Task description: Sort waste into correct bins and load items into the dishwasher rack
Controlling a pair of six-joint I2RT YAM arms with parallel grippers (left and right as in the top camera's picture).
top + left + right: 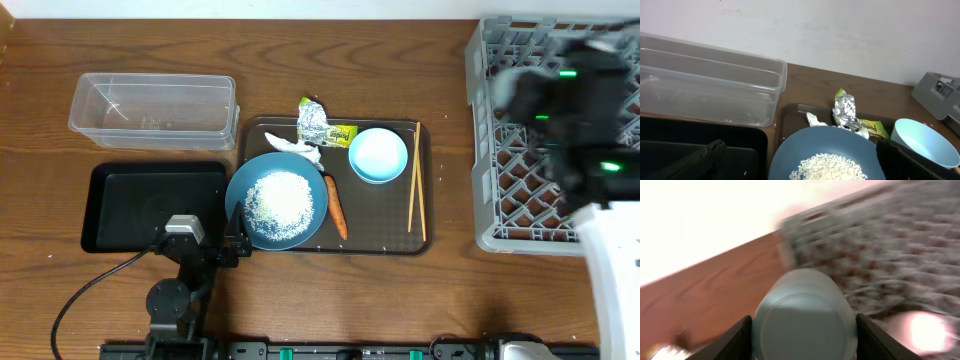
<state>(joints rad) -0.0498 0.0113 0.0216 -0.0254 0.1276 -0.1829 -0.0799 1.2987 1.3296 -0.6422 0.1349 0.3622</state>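
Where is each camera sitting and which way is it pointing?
Overhead: above the table, looking straight down; shows the left arm and the right arm, blurred over the rack.
Left wrist: low by the plate, facing the wall; its own fingers frame the bottom corners.
Right wrist: over the rack, blurred; the right gripper holds a cup.
Shared: overhead and left wrist both show plate, tub, wrapper, bowl.

Clear plastic tub (pixel 152 103), crinkled shiny foil wrapper (pixel 314 122), matt black tray (pixel 150 205), wood-grain table (pixel 350 40), grey plastic rack (pixel 480 130), smooth whitish cup (pixel 805 315)
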